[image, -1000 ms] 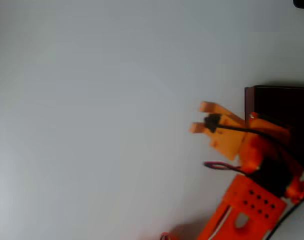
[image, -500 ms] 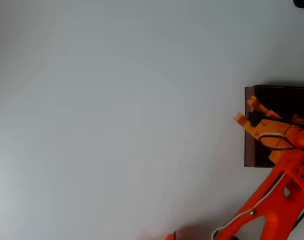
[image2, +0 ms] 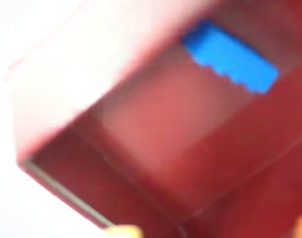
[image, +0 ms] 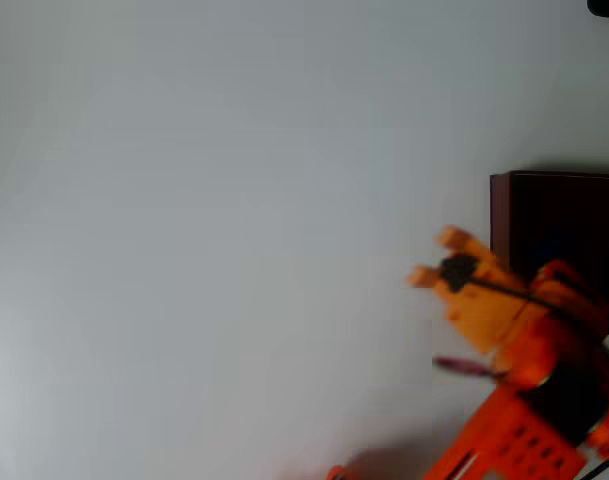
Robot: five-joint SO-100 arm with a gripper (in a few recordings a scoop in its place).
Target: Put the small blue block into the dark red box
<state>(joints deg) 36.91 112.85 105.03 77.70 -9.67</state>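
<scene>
Since half a second ago my gripper (image: 431, 258) has drawn back off the dark red box (image: 500, 250) to the white table (image: 234, 250) at its left, lower right of the overhead frame, fingers spread and empty. In the blurred wrist view, the small blue block (image2: 230, 57) lies inside the box, upper right.

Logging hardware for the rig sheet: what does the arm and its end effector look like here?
In the overhead view, the arm is bright orange plastic with blocky printed links. The end effector has two paler orange fingers, with a small black part at their base. A thin black cable runs back along the top, and a dark red wire loop sticks out beside the wrist. Small holes dot the lower link.
</scene>
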